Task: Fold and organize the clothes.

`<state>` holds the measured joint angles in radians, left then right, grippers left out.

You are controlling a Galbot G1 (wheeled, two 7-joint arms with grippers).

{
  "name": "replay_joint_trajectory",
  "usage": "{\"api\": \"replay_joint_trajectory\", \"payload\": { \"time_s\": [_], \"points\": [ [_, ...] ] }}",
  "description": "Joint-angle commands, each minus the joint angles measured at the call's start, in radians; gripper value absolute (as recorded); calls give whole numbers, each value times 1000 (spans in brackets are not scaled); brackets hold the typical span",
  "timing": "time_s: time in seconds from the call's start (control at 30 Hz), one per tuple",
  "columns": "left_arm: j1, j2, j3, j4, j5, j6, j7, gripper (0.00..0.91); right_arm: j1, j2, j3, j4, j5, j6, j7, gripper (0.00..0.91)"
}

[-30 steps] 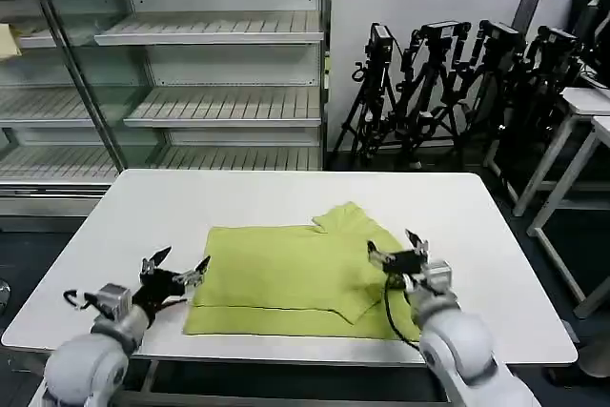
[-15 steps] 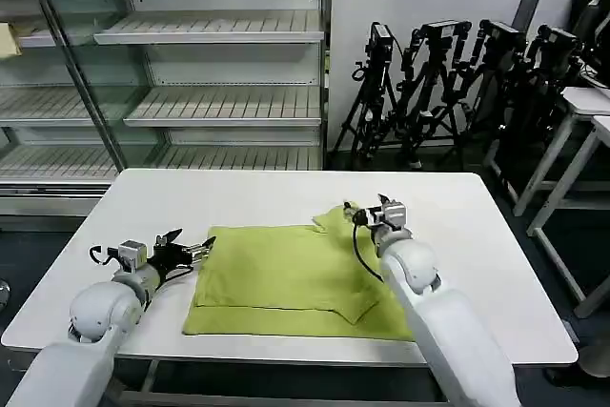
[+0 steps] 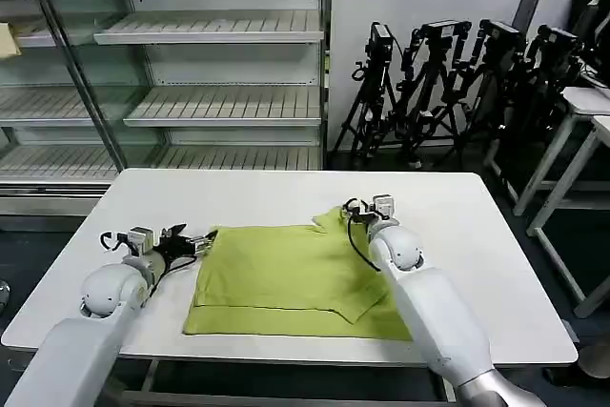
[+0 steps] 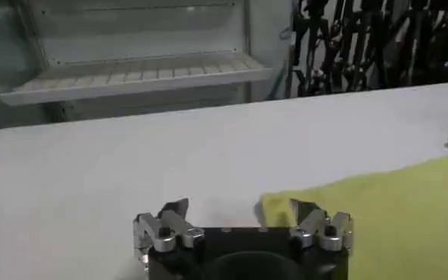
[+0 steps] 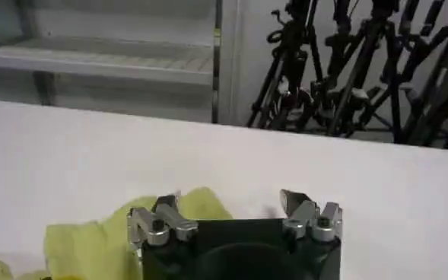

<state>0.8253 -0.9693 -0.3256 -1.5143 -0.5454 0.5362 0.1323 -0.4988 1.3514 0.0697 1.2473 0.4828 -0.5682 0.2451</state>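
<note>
The clothes, one lime-green T-shirt, lie partly folded on the white table, with a sleeve bunched up at the far right corner. My left gripper is open at the shirt's far left corner. In the left wrist view that corner pokes between the open fingers of my left gripper. My right gripper is open at the bunched sleeve. In the right wrist view the shirt fabric lies beside one finger of my right gripper, and bare table shows between the fingers.
A metal shelving rack stands behind the table. Black tripods lean against the wall at the back right, and small white tables stand at the right. Bare table surrounds the shirt on all sides.
My right gripper has travelled from the shirt's near right part to its far right sleeve. My left gripper has moved forward to the far left corner. The shirt lies as before.
</note>
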Motion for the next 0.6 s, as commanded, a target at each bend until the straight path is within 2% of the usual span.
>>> {"api": "replay_joint_trajectory", "payload": {
  "time_s": [0.03,0.2,0.23,0.27,0.3,0.6],
  "points": [
    [-39,-1,27,49,9,2,11,907,28,15,-6,-64,15,1,-5,907],
    [-38,0,34,51,14,2,12,907,28,25,-1,-74,29,-1,-11,907],
    [-41,-1,35,53,17,2,13,756,29,27,-2,-76,29,-1,-13,292],
    [-42,-2,34,54,16,2,15,71,30,28,-2,-78,30,-2,-16,40],
    [-42,-2,35,53,16,2,19,10,30,28,-2,-79,33,-2,-18,0],
    [-34,-8,40,46,16,-3,49,10,29,34,-5,-76,50,-3,-31,0]
  ]
}}
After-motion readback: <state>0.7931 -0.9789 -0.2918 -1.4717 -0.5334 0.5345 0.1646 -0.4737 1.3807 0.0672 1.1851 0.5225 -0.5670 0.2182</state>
